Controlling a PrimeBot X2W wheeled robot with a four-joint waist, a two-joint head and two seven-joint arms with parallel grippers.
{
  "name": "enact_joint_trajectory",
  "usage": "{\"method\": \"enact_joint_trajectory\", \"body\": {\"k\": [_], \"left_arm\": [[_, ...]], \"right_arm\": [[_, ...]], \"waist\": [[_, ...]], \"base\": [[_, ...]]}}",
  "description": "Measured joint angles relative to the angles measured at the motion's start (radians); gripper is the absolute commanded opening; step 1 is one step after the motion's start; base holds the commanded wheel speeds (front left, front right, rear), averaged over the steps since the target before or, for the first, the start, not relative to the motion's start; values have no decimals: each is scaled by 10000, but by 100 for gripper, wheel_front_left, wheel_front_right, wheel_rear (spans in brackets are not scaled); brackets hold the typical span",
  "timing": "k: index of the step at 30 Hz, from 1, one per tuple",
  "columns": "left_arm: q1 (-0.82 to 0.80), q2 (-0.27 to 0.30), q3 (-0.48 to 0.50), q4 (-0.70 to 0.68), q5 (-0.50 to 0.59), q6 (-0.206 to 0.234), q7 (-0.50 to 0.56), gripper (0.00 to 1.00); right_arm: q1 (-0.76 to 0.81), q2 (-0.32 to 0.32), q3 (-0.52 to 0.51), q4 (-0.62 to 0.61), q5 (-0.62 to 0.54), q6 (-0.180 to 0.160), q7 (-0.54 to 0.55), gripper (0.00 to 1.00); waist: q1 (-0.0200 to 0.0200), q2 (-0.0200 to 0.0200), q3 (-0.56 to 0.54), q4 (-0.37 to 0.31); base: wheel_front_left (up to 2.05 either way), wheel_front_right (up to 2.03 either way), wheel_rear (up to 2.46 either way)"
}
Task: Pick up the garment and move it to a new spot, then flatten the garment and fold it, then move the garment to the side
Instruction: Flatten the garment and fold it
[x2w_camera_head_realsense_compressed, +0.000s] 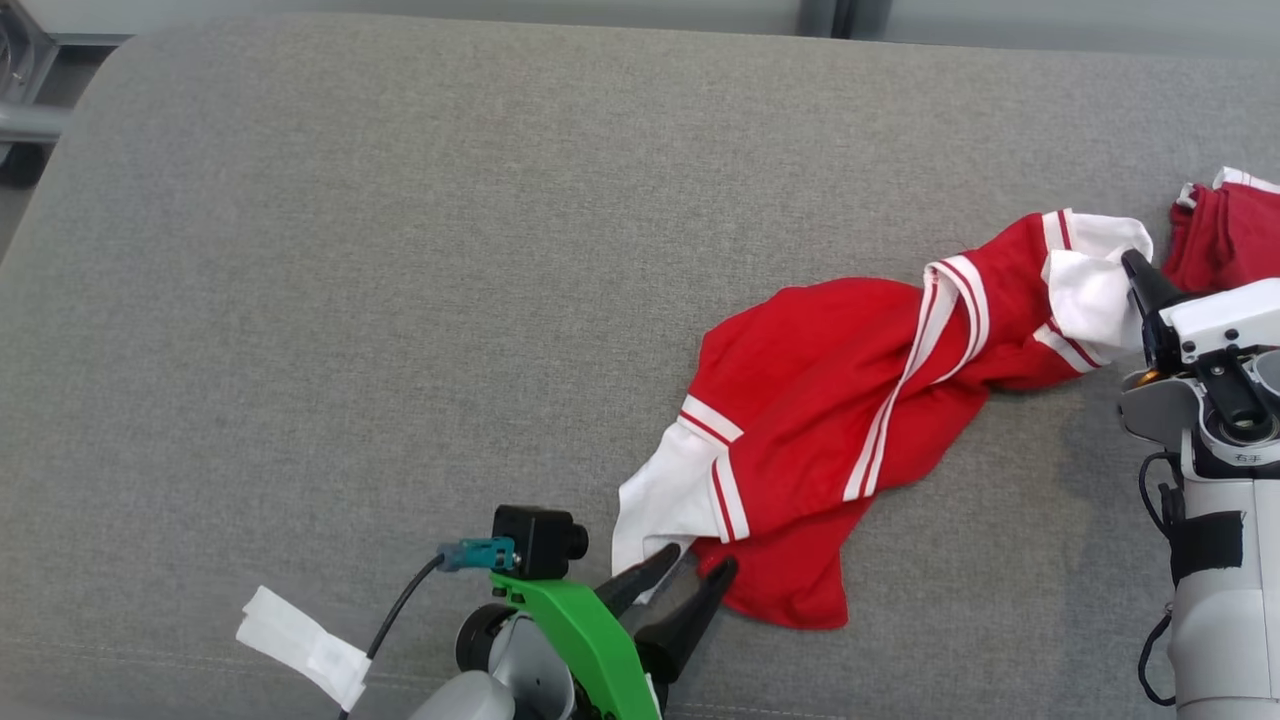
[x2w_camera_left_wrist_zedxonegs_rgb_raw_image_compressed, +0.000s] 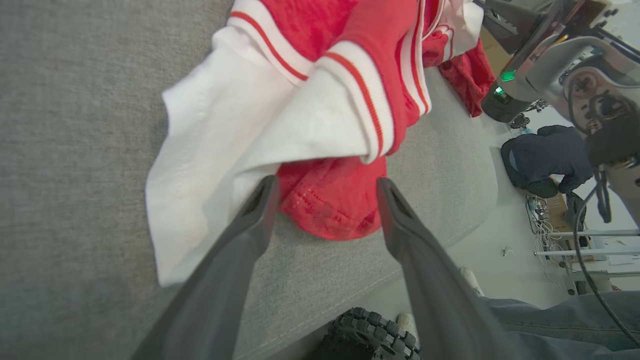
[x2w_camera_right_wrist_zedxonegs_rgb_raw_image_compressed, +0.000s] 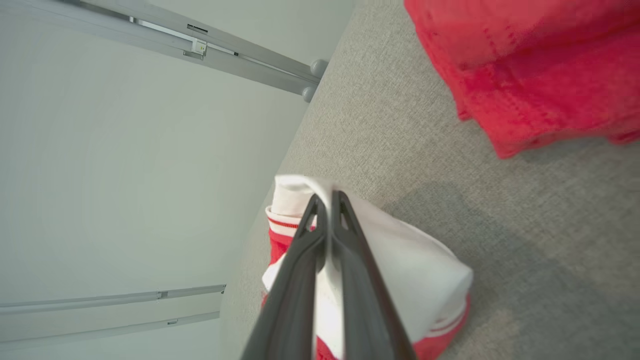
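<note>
The garment (x2w_camera_head_realsense_compressed: 830, 400) is a red shirt with white sleeves and white stripes, lying crumpled and stretched out on the grey cushion (x2w_camera_head_realsense_compressed: 400, 250). My right gripper (x2w_camera_head_realsense_compressed: 1135, 265) is shut on the far white sleeve (x2w_camera_right_wrist_zedxonegs_rgb_raw_image_compressed: 400, 265), its fingers pinching a fold of that cloth (x2w_camera_right_wrist_zedxonegs_rgb_raw_image_compressed: 326, 197). My left gripper (x2w_camera_head_realsense_compressed: 700, 558) stands open at the shirt's near end. In the left wrist view its fingertips (x2w_camera_left_wrist_zedxonegs_rgb_raw_image_compressed: 326, 185) straddle the red hem (x2w_camera_left_wrist_zedxonegs_rgb_raw_image_compressed: 330, 210), just below the near white sleeve (x2w_camera_left_wrist_zedxonegs_rgb_raw_image_compressed: 225, 125).
Another red cloth piece (x2w_camera_head_realsense_compressed: 1230, 235) lies at the far right, beyond my right gripper. The cushion's front edge (x2w_camera_left_wrist_zedxonegs_rgb_raw_image_compressed: 440, 240) drops to a pale floor, where a person's leg in jeans (x2w_camera_left_wrist_zedxonegs_rgb_raw_image_compressed: 550, 320) and a dark bag (x2w_camera_left_wrist_zedxonegs_rgb_raw_image_compressed: 545, 155) show. Wide bare cushion lies to the left.
</note>
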Motion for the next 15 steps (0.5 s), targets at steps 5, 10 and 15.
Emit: {"method": "enact_joint_trajectory", "body": {"k": [5,10,15], "left_arm": [[-51,-33,-132,360,-2,-92,12,100],[-287,-63,-194,771,2,-163,-46,100],[-416,-92,-113,1116,44,-201,-234,100]], "right_arm": [[-35,-13,-19,0,73,0,-247,0],[-35,-17,134,31,190,0,-407,0],[-47,-4,485,107,355,0,-514,0]], "waist": [[0,0,146,-125],[0,0,215,-170],[0,0,251,-262]], "base": [[0,0,0],[0,0,0],[0,0,0]]}}
